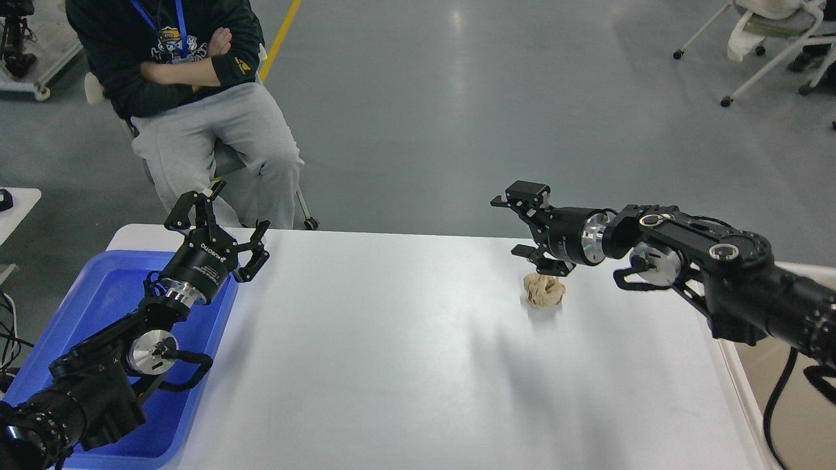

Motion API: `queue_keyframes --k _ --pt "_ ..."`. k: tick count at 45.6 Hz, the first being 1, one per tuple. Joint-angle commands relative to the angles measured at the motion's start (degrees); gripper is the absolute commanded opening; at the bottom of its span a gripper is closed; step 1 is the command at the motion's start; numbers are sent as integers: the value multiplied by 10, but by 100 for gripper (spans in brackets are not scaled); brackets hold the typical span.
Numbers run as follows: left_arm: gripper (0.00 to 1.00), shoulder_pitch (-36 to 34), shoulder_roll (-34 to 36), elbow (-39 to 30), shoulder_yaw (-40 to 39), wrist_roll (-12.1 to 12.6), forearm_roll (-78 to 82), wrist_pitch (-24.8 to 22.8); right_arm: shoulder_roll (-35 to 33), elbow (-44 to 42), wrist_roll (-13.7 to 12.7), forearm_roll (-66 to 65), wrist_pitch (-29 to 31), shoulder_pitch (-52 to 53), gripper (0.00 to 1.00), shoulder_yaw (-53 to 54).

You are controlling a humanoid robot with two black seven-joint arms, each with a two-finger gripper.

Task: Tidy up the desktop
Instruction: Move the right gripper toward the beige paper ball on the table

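Right now, by label:
desktop (405, 365): white tabletop, fills the near and middle view; mostly bare
crumpled wad (544, 291): beige paper or tissue, on the desktop's far right part
right gripper (519, 225): fingers spread, nothing held; hangs just above and behind the wad, contact can't be told
left gripper (219, 219): fingers wide apart, empty; raised over the far corner of the blue tray
blue tray (98, 294): at the desktop's left end
seated person (196, 98): arms crossed, beyond the far edge

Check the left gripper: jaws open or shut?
Open. The left gripper has its jaws spread wide above the blue tray, nothing between them.
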Motion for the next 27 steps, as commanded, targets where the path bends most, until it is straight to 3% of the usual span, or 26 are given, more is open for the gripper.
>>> queue_keyframes --k 1,12,22,27 --pt "100 0 0 0 0 1 0 0 4 -63 3 -168 -10 44 100 -88" --pt "100 0 0 0 0 1 0 0 51 -91 6 -294 -113 12 100 -116" --pt "100 0 0 0 0 1 0 0 109 -123 15 -301 -240 -5 100 -259" --pt "100 0 0 0 0 1 0 0 140 -158 20 -301 -274 -17 100 -309"
